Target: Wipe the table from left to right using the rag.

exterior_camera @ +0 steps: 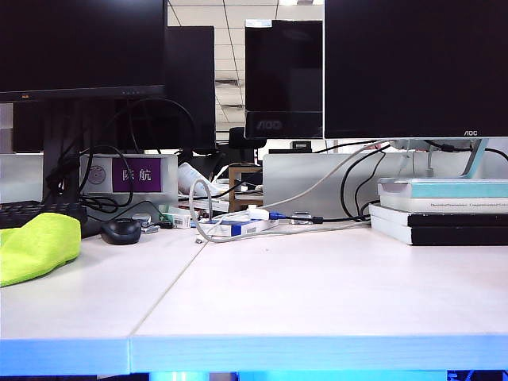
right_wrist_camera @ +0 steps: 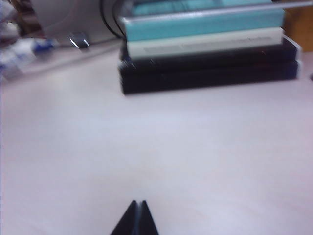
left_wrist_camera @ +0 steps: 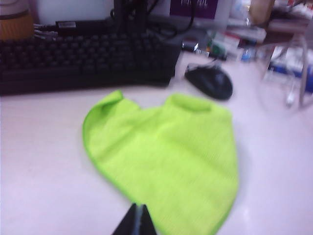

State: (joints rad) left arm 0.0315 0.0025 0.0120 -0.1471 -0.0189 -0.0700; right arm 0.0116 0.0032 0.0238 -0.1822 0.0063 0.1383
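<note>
The white desk [exterior_camera: 317, 278] was wide and flat. The green rag [left_wrist_camera: 166, 156] lay at its left edge, near the black mouse [left_wrist_camera: 210, 82]. It looked soft and light; grab a raised fold. The left gripper [left_wrist_camera: 137, 215] and right gripper [right_wrist_camera: 138, 211] were both clenched, holding nothing.

bright, even light; blurred wrist views

Both the left end effector [left_wrist_camera: 137, 219] and right end effector [right_wrist_camera: 137, 216] show black, wedge-shaped tips.
</note>
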